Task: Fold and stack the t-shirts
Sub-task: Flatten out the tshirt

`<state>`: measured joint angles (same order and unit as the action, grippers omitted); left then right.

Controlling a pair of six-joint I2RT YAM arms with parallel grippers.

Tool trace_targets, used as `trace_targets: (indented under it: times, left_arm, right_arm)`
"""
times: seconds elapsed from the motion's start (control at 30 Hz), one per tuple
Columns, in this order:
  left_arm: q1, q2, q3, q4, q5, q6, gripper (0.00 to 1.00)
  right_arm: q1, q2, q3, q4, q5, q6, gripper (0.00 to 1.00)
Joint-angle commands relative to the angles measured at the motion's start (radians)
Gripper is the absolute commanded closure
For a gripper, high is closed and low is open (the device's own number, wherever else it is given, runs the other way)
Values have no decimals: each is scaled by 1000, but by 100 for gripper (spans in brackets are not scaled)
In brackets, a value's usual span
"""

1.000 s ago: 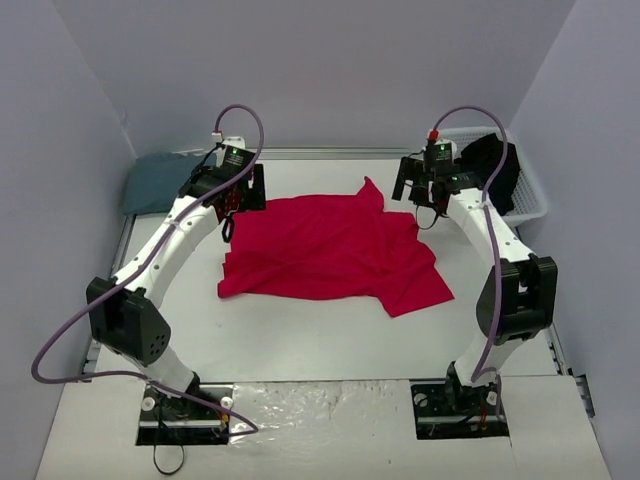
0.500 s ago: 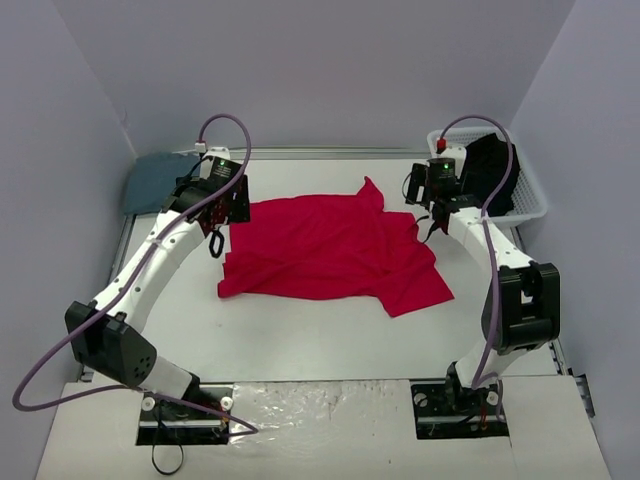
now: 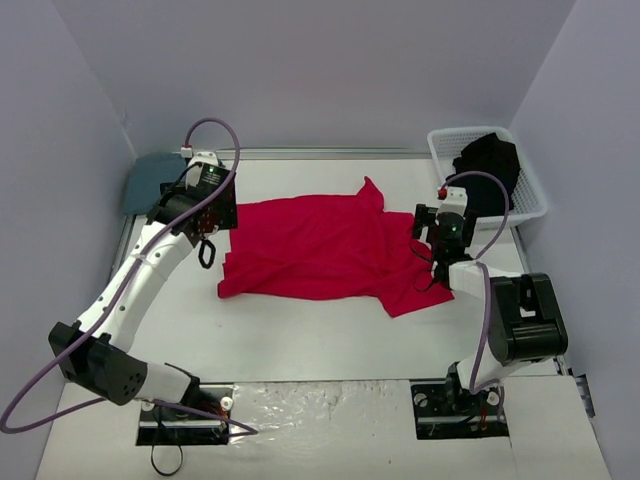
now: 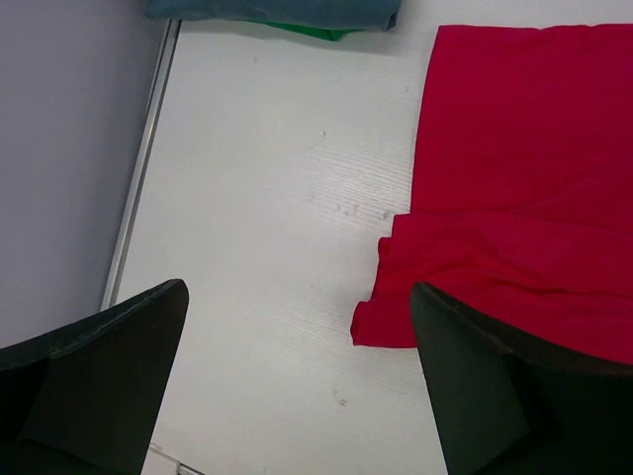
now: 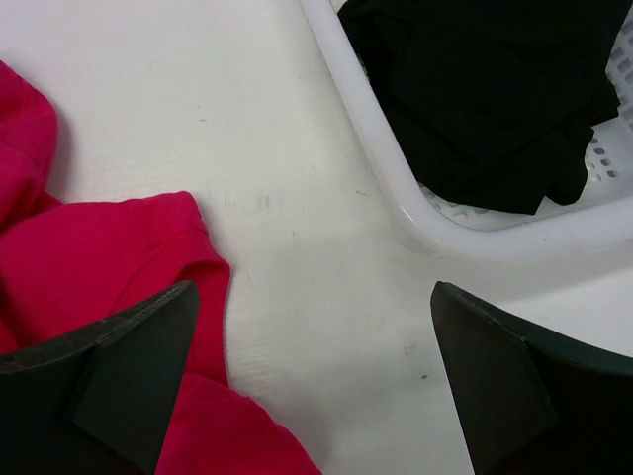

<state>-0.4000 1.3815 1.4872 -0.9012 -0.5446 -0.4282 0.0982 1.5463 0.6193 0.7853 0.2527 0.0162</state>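
A bright red t-shirt (image 3: 325,250) lies spread and rumpled in the middle of the table. Its left hem corner (image 4: 381,322) is doubled over. A slate blue-grey t-shirt (image 3: 155,180) lies folded at the back left. The black t-shirt (image 3: 487,165) is bunched inside the white basket (image 3: 530,205). My left gripper (image 3: 208,245) hangs open over bare table just left of the red shirt, with nothing between its jaws (image 4: 297,287). My right gripper (image 3: 437,262) is open above bare table (image 5: 315,287), between the red sleeve (image 5: 109,257) and the basket rim (image 5: 415,213).
Grey walls close in the table on the left, back and right. A metal rail (image 4: 138,168) runs along the left edge. A strip of green cloth (image 4: 316,30) shows under the blue-grey shirt (image 4: 277,10). The black shirt (image 5: 485,89) fills the basket's near corner.
The left gripper has drifted left and nearer, off the red shirt's left edge. The right gripper has come forward and down from beside the basket to the shirt's right edge. Both stayed open.
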Motion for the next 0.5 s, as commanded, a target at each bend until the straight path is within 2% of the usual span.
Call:
trace_targets:
  times: [0.0, 0.1, 0.23, 0.43, 0.47]
  left_arm:
    - [-7, -35, -19, -47, -28, -9, 6]
    - [-7, -36, -27, -51, -25, -20, 6]
    - [-7, -35, -31, -50, -17, -24, 6]
    - [-19, -4, -10, -41, -14, -21, 6]
    - [-22, -1, -8, -39, -12, -21, 6]
  right_arm:
    - [-11, -34, -35, 265, -49, -65, 0]
    - [-35, -51, -47, 259, -35, -84, 0]
    - [-46, -133, -159, 305, -116, -59, 0]
    - [-20, -104, -187, 357, -132, -75, 0]
    - [-17, -106, -222, 411, -121, -76, 0]
